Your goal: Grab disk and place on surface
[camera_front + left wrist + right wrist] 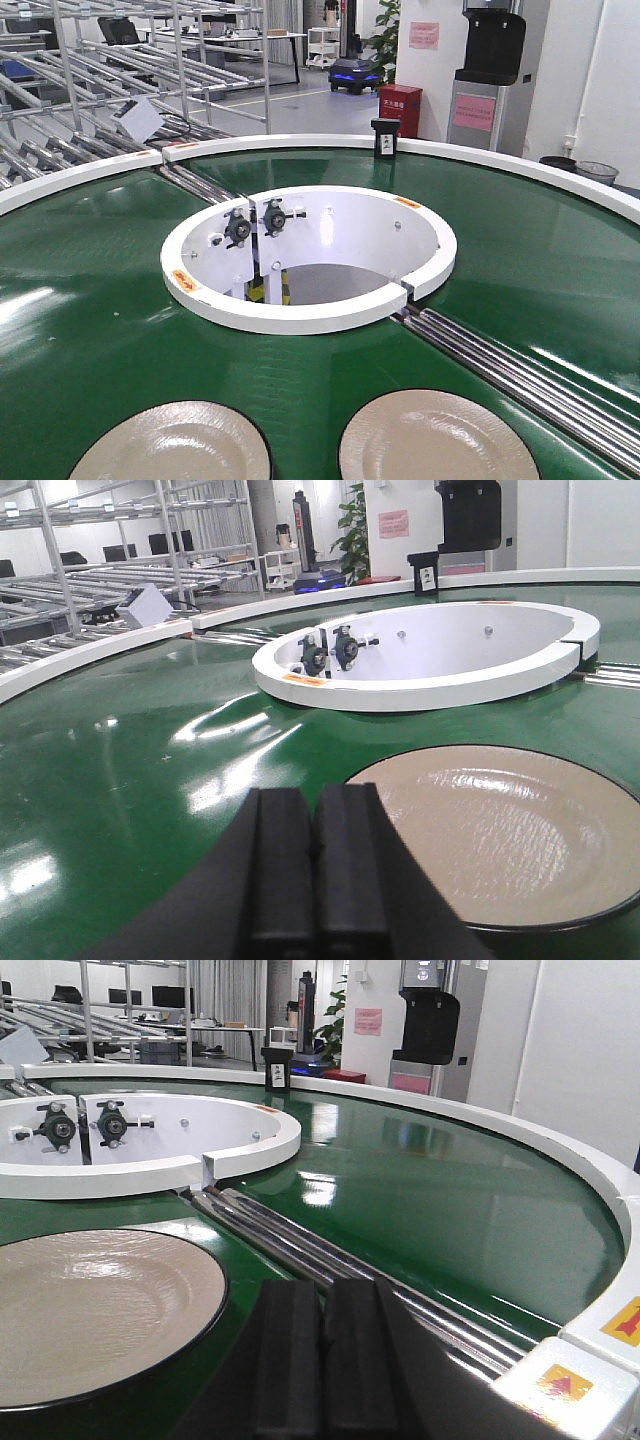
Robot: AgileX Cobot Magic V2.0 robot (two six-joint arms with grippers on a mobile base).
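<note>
Two beige disks with thin black rims lie flat on the dark green conveyor belt (90, 320): one at the near left (172, 445) and one at the near right (437, 440). In the left wrist view a disk (505, 835) lies just right of my left gripper (315, 802), which is shut with nothing between its fingers. In the right wrist view a disk (95, 1310) lies left of my right gripper (322, 1295), also shut and empty. Neither gripper touches a disk. The stainless-steel surface is out of view.
A white inner ring (300, 318) with black knobs surrounds a hole in the belt's middle. Steel rollers (520, 370) cross the belt right of the right disk. The white outer rim (590, 1210) curves round, with a small black box (385, 138) on it. Roller racks (60, 120) stand far left.
</note>
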